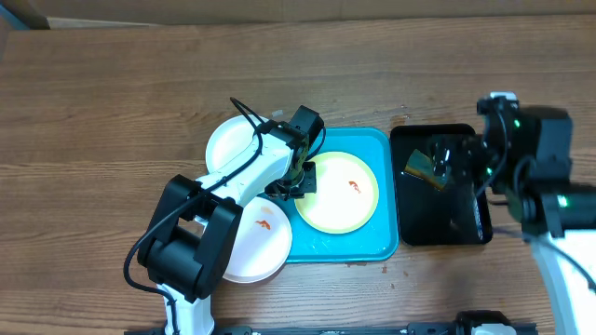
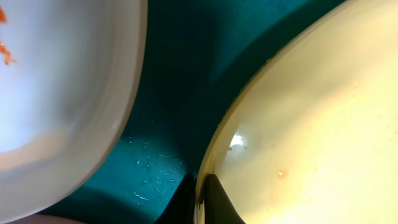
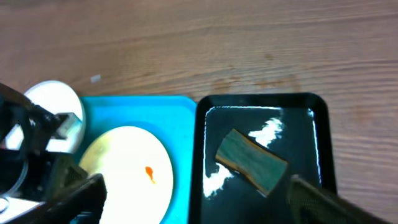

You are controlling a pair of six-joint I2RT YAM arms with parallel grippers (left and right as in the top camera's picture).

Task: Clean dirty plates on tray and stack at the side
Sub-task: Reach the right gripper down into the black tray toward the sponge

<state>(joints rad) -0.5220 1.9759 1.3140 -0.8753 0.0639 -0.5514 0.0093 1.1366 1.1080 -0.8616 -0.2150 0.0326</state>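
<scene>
Left end effector [image 2: 199, 196] clamped on yellow-green plate [image 1: 340, 193] rim at nine o'clock, right end effector [image 3: 196, 186] spread; plate stiff, light, probably wet-slick.

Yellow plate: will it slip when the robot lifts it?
Probably stiff: the yellow plate keeps a firm round rim. It may slip, since it looks glossy with droplets nearby on the tray, and the left gripper pinches only its rim.
</scene>
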